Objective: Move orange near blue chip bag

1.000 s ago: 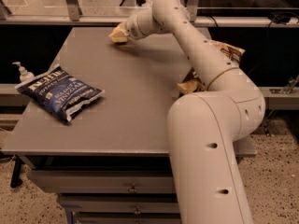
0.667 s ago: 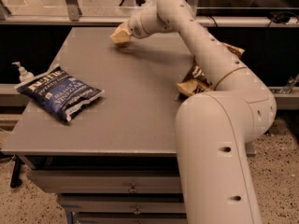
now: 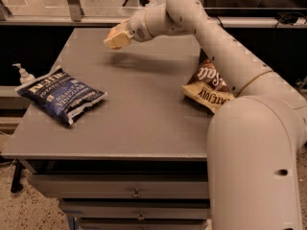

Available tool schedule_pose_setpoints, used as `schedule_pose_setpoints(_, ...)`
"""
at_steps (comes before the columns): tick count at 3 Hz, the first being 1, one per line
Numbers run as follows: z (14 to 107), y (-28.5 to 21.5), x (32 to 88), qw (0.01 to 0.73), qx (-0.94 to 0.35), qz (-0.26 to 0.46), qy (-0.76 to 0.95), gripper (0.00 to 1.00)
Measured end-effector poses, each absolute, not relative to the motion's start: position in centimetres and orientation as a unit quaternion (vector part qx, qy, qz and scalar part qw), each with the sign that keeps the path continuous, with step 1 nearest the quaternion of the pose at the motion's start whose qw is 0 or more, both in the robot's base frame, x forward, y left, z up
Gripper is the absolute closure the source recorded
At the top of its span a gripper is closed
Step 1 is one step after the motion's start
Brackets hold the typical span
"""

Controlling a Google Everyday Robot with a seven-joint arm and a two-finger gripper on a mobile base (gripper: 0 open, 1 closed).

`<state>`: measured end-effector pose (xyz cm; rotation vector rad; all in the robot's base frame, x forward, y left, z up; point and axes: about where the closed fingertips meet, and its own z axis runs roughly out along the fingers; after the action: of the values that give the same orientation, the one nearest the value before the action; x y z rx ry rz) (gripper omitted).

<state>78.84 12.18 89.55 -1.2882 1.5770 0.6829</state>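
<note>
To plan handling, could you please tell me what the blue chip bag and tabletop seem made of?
The blue chip bag: likely thin plastic film, crinkled, faint sheen. The tabletop: matte grey, smooth, perhaps laminate or painted metal. The gripper hovers above its far side.

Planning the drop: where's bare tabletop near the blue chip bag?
Bare: mid table between the blue chip bag and the brown chip bag, down to the front edge. The gripper hangs over the far side. Crowded: left edge, pump bottle by the bag.
</note>
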Motion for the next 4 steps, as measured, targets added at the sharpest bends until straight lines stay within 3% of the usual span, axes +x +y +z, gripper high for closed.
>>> schedule_pose_setpoints(2,90.0,15.6,69.5,0.44,-0.593,0.344,0.58,1.0)
schedule_pose_setpoints(4,87.9,14.8,64.5,0.397,-0.642,0.359,0.549,1.0)
